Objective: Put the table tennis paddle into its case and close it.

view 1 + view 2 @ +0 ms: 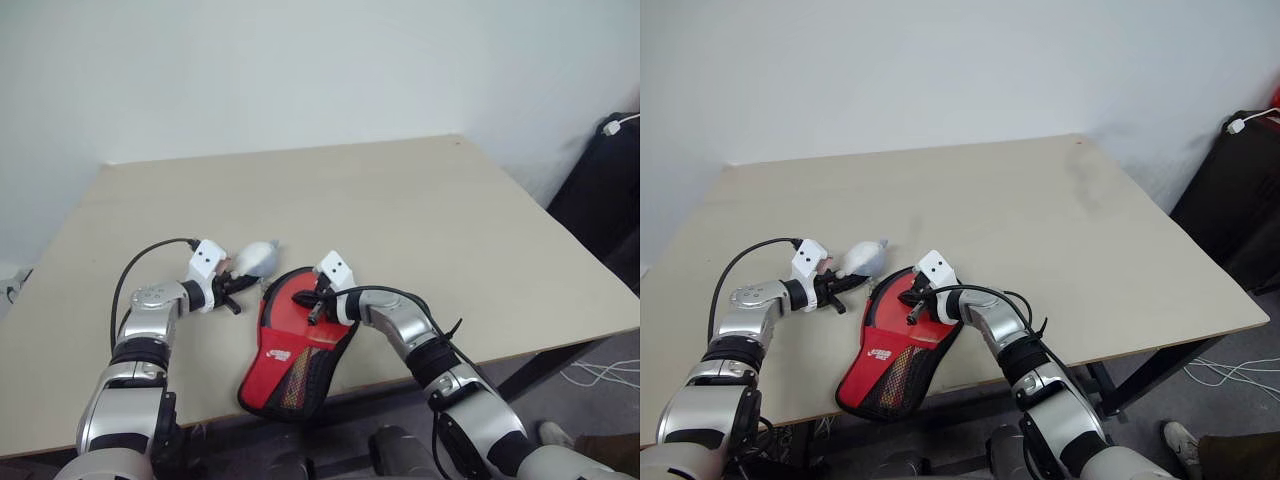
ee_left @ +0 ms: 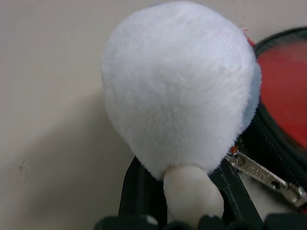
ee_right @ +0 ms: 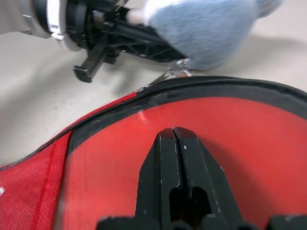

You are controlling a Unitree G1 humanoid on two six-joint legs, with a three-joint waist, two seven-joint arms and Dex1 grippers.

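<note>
The case point(image 1: 292, 368), a red pouch with a black mesh panel, lies open near the table's front edge, its narrow end just over that edge. Inside it lies the table tennis paddle point(image 1: 291, 297), its red face point(image 3: 249, 129) up. My right gripper point(image 1: 317, 310) is shut, its fingertips point(image 3: 175, 136) down on that red face. Just left of the case's round end, my left gripper point(image 1: 234, 287) is shut on the short stem of a whitish fluffy ball point(image 2: 177, 86). The ball hangs by the metal zip pull point(image 2: 264, 175) at the case's black rim.
The beige table point(image 1: 420, 210) stretches far and right of the case, with a white wall behind it. A black bag point(image 1: 605, 195) with a white plug on top stands off the table's right side. White cables point(image 1: 600, 375) lie on the floor there.
</note>
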